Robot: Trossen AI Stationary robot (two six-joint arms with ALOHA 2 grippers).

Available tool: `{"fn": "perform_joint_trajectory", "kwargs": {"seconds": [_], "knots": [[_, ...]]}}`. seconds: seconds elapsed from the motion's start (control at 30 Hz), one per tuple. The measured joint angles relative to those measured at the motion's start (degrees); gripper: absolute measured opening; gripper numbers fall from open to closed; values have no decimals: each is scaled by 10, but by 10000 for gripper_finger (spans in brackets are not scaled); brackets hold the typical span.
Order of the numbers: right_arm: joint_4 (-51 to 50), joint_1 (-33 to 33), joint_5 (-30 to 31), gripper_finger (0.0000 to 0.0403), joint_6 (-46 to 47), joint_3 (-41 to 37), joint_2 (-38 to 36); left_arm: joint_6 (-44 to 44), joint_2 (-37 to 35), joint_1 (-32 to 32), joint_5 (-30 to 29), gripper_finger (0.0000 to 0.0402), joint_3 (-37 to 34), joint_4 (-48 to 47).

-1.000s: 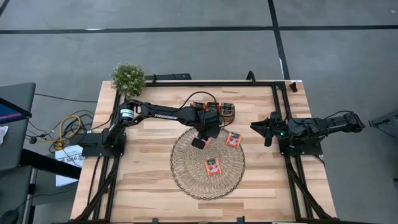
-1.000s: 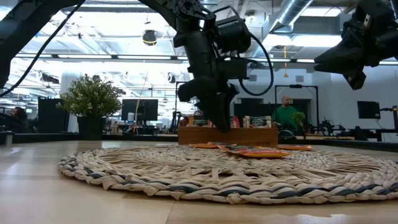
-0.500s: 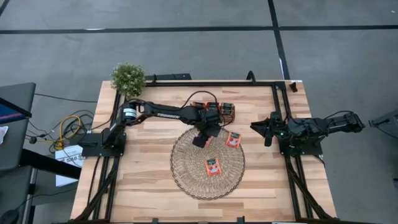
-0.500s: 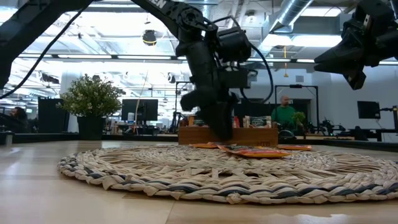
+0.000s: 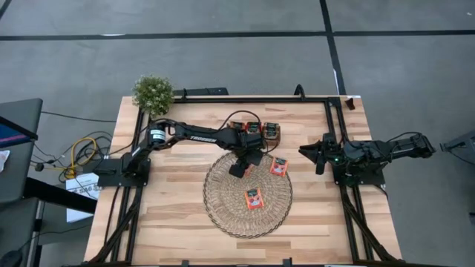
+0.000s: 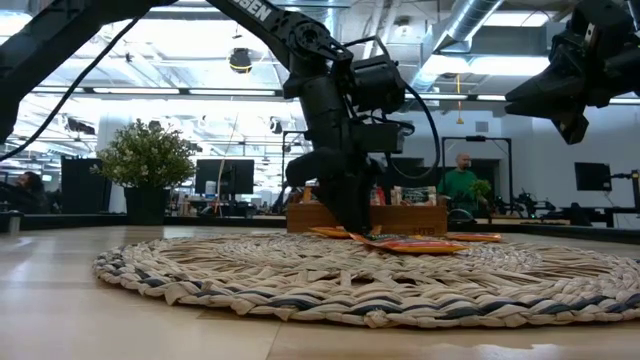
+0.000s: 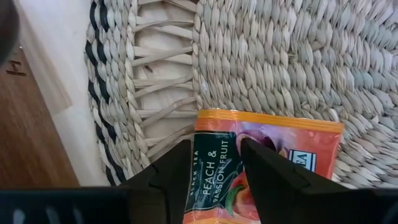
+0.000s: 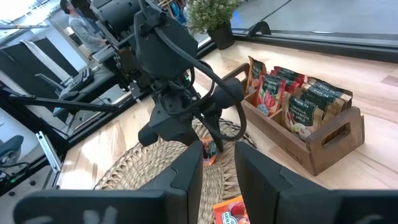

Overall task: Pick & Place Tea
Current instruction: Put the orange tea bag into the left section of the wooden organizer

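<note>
My left gripper (image 7: 214,146) points down over the far left part of the round straw mat (image 5: 223,200), its fingers apart. An orange tea sachet (image 7: 273,146) lies flat on the mat under the fingertips. In the high view the gripper (image 5: 237,169) hides part of that sachet. Two more sachets (image 5: 278,165) (image 5: 254,197) lie flat on the mat. Further sachets (image 8: 292,99) stand on edge in the wooden tray (image 5: 256,132) behind the mat. My right gripper (image 8: 217,180) waits open at the table's right side, above the table. My left gripper comes from above with its fingertips (image 7: 183,149) over the printed face of the sachet (image 7: 214,168), one to each side of the lettering. I cannot tell whether they touch it. The sachet rests flat on the mat.
A small potted plant (image 5: 153,93) stands at the far left corner. The wooden tray (image 8: 323,146) sits just beyond the mat's far edge, close to my left arm. Bare wood lies left and right of the mat (image 6: 300,280).
My left gripper has sunk toward the mat and now stands close above it, near the sachets lying there.
</note>
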Motion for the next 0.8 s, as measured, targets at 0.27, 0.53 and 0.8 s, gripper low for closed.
{"fn": "perform_joint_trajectory", "kwargs": {"seconds": [0.27,0.53,0.8], "knots": [[0,0,0,85,0,0,0,-14,0,-1,-8,78,-1,-1],[0,0,0,85,0,0,0,-16,3,-3,-75,16,17,-16],[0,0,0,85,0,0,0,-43,4,-12,-137,4,126,-115]]}}
